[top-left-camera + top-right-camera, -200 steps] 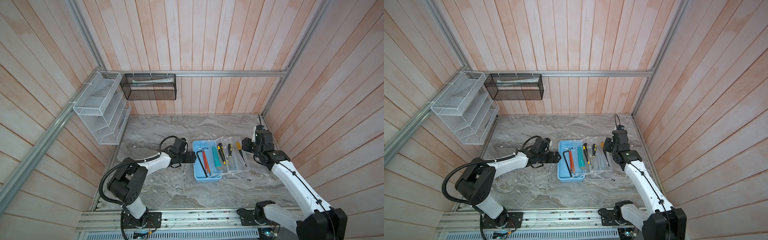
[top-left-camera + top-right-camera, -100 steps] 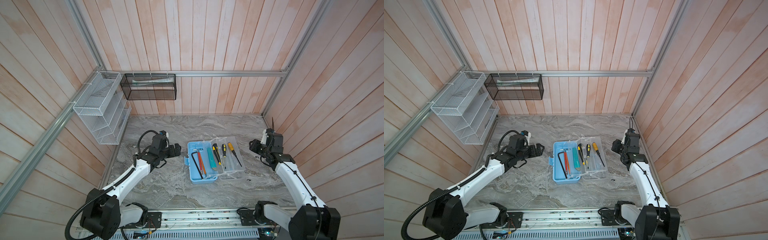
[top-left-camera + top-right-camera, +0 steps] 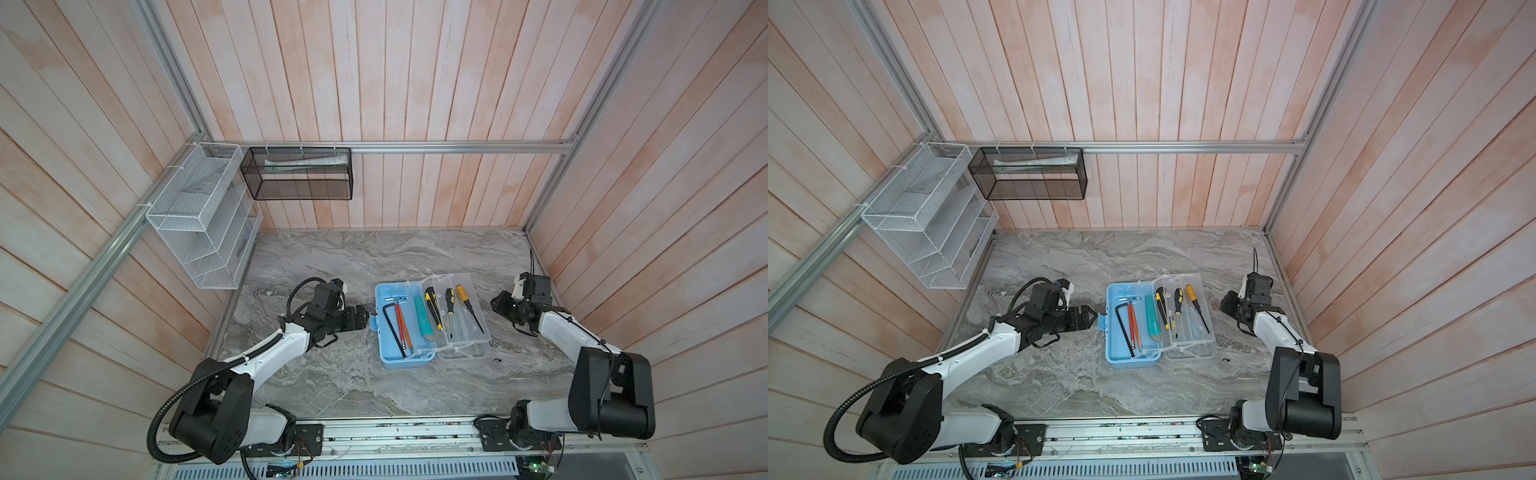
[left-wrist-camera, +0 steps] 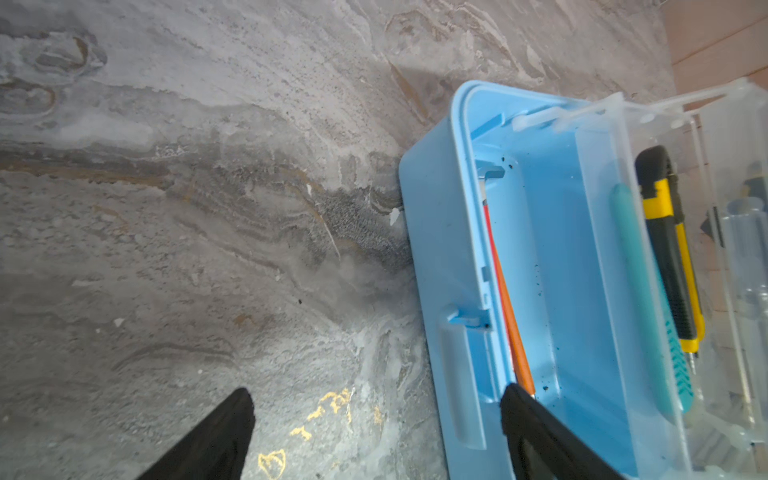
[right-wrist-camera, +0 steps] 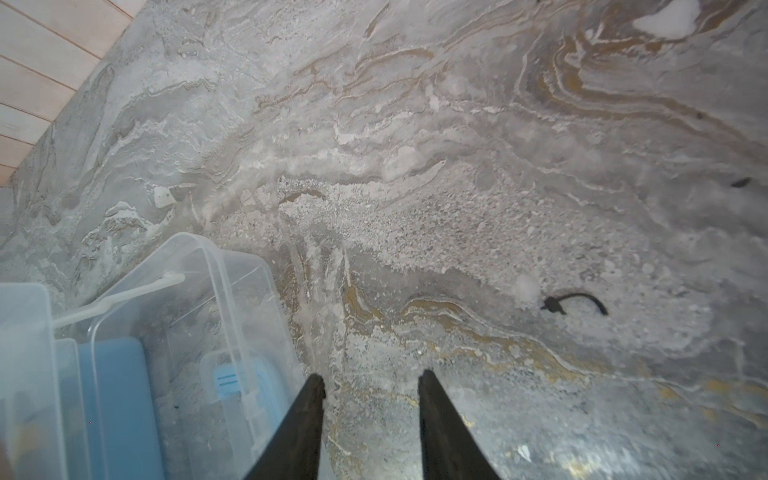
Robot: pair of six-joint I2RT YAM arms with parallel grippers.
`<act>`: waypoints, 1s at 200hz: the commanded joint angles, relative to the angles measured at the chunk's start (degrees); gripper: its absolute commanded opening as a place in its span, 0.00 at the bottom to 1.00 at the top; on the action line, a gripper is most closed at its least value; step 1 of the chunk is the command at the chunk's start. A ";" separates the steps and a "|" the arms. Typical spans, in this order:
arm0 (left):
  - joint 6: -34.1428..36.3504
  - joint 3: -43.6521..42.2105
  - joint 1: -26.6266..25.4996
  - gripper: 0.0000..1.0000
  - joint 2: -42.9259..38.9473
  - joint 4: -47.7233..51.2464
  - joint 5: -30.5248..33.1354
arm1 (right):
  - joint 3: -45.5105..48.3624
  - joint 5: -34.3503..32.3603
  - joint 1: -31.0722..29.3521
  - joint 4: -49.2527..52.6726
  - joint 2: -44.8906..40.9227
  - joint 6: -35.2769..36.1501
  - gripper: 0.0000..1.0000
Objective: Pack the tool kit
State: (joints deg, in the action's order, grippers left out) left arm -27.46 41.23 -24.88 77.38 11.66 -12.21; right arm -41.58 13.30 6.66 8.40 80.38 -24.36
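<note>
The grey marbled counter [image 3: 374, 257] is carrying the whole job. The light blue plastic tool-kit box [image 3: 407, 361] is sitting open around its middle, a little toward the right edge. A clear plastic section [image 3: 471, 332] is lying against the box's right side and overlapping its rim. Whether that is the lid, the inner tray or both stacked, I cannot tell.

The left tool [image 3: 366, 319] is hovering just beside the box's left wall with its jaws spread wide, grasping nothing. In the left wrist view one fingertip [image 4: 523, 407] is showing over the box's rim. The right tool [image 3: 496, 300] is hanging near the clear section's right side, toward the counter's right edge. Its jaws are standing narrower but apart, with only bare counter between them.

Inside the box a black L-shaped hex key [image 3: 390, 328], slim red and orange tools [image 3: 402, 328] and a teal utility knife [image 3: 422, 316] are lying lengthwise. A yellow-and-black utility knife [image 3: 433, 309] and two screwdrivers, one black-and-yellow handled [image 3: 449, 299] and one orange handled [image 3: 461, 291], are resting on the clear section. A tiny black scrap [image 3: 496, 360] is lying loose on the counter off the clear section's front right corner.

Loading is looking finished, so closing up is probably the step in hand. The next move is likely calling for the left tool to steady the box while the right one takes the clear section's outer edge and brings it over without spilling the screwdrivers.
</note>
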 commanded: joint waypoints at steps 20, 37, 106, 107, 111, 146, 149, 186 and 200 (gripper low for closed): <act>0.25 -0.58 -1.88 0.95 2.59 -3.12 -0.16 | 0.32 1.53 0.20 -1.97 2.11 1.28 0.36; 0.41 -0.23 -2.01 0.95 4.84 -0.93 1.34 | 0.06 1.79 0.20 -1.60 3.60 1.97 0.35; -0.62 -1.39 -2.01 0.93 8.04 -0.80 3.90 | 1.56 4.45 0.21 -2.42 4.76 2.48 0.24; -0.64 -1.32 -2.01 0.93 8.17 -0.91 3.88 | 1.53 4.54 0.20 -2.42 4.82 2.52 0.24; -0.75 -1.29 -2.01 0.93 8.88 -1.13 3.86 | 1.74 4.98 0.20 -2.43 5.02 2.61 0.23; -1.19 -0.91 -2.01 0.89 14.49 -2.30 4.43 | 2.51 5.67 0.20 -1.94 6.36 3.68 0.19; -1.23 -0.86 -2.01 0.88 14.77 -2.38 4.41 | 2.55 5.76 0.20 -1.89 6.44 3.77 0.18; -2.31 -1.06 -2.96 0.82 15.55 -5.30 2.22 | 3.10 9.31 0.14 -2.30 7.42 4.06 0.13; -2.53 -0.84 -3.33 0.74 14.38 -4.70 2.98 | 3.24 11.10 0.11 -1.96 7.64 4.54 0.12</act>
State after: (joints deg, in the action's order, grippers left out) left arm -28.80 41.60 -27.24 90.80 4.43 -8.69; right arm -39.11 20.27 6.68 6.15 87.00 -21.15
